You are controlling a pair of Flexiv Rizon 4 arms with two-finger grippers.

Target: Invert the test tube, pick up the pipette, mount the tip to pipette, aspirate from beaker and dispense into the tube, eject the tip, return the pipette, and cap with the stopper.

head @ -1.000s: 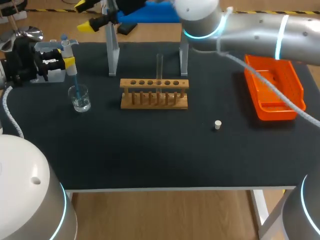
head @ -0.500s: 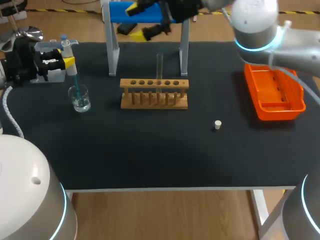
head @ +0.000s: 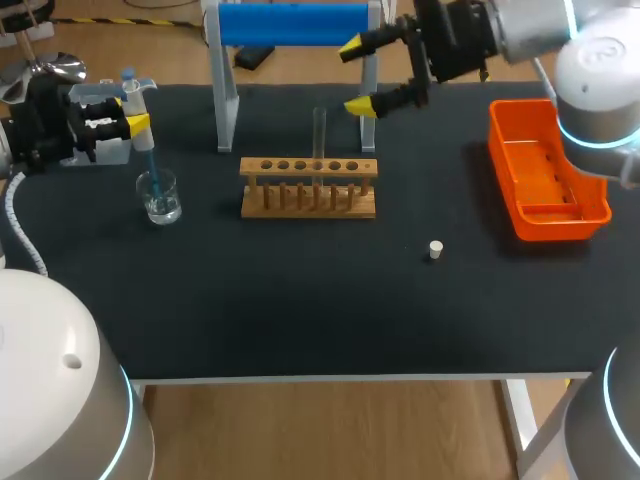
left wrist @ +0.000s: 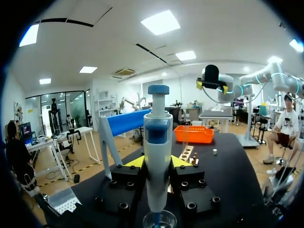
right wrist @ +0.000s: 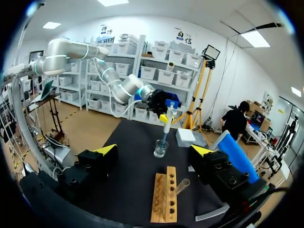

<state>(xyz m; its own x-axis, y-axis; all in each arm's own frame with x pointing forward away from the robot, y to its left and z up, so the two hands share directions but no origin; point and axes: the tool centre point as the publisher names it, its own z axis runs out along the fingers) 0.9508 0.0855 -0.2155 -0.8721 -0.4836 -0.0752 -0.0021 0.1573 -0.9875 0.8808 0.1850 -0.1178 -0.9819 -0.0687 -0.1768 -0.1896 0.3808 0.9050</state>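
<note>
Step in hand, by our reading: aspirating from the beaker. Our left pincer [left wrist: 157,164] is clamped on the pipette [left wrist: 157,137], a finger on either side of the barrel, holding it upright at the left end of the tabletop [head: 300,300]. The blue tip [head: 150,165] is mounted and reaches down into the beaker [head: 160,197], which holds a little clear liquid. We cannot tell whether the plunger is pressed.

Our right arm comes in from the right along the far edge. Its wrist is turned so the right pincer [head: 358,75] points leftward, fingers spread wide and gripping nothing. It hangs above and behind the wooden rack [head: 308,190], touching neither rack nor tube. In its own wrist view the test tube [right wrist: 182,185] lies ahead between the open fingers.

The tube stands in a middle hole of the rack. The stopper [head: 435,249] lies loose on the tabletop, apart from the rack, nearer the orange tray [head: 550,225].

Next, we judge: draw liquid, lift the tip straight out of the beaker, carry it over the tube. The narrow tube mouth calls for careful alignment.
</note>
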